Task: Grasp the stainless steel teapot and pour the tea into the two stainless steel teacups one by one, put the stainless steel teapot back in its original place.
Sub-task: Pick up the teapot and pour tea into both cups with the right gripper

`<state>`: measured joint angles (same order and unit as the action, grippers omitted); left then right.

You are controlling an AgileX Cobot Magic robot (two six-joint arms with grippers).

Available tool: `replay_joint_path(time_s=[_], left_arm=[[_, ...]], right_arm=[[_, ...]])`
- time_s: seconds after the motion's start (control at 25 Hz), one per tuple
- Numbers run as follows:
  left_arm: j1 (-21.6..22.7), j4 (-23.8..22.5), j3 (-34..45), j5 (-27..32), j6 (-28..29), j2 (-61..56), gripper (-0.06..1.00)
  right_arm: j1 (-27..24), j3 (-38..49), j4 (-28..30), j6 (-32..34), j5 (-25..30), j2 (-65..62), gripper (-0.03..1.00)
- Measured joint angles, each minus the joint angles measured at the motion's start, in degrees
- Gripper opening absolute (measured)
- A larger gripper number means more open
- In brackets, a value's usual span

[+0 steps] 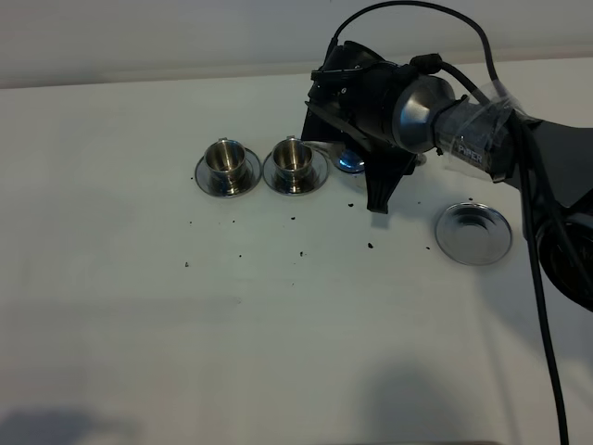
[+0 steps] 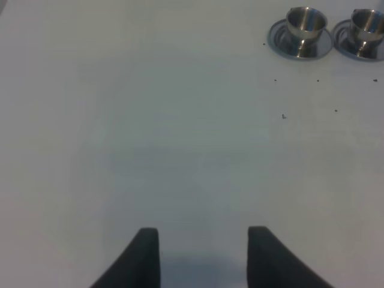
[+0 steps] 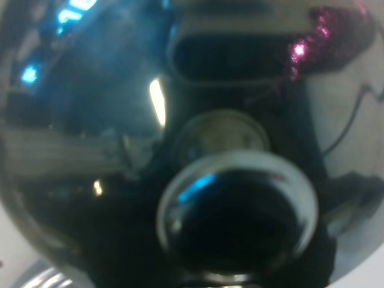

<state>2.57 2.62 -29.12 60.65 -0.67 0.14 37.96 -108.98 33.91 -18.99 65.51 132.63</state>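
— Where was the teapot?

— The shiny stainless steel teapot (image 3: 90,168) filled the right wrist view, its round lid knob (image 3: 237,210) close up. The black right gripper (image 1: 366,171) was clamped on it, off the wide flat round steel saucer (image 1: 473,233) near the white counter's (image 1: 278,352) right edge.

— And the cups?

— The first small shiny steel teacup (image 1: 222,156) and the matching second teacup (image 1: 293,156) stood on small round steel saucers (image 1: 227,183) toward the far edge, with the teapot just beside the second teacup.

— The other arm?

— The left gripper (image 2: 204,255) hung over the counter with its dark fingers spread.
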Motion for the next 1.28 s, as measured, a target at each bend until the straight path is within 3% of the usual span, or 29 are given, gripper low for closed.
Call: replay_joint_path(time_s=[1.28], left_arm=[[0.00, 0.00, 0.00, 0.00, 0.00, 0.00, 0.38]], right_arm=[[2.80, -0.02, 12.34, -3.39, -2.13, 1.62, 0.18]])
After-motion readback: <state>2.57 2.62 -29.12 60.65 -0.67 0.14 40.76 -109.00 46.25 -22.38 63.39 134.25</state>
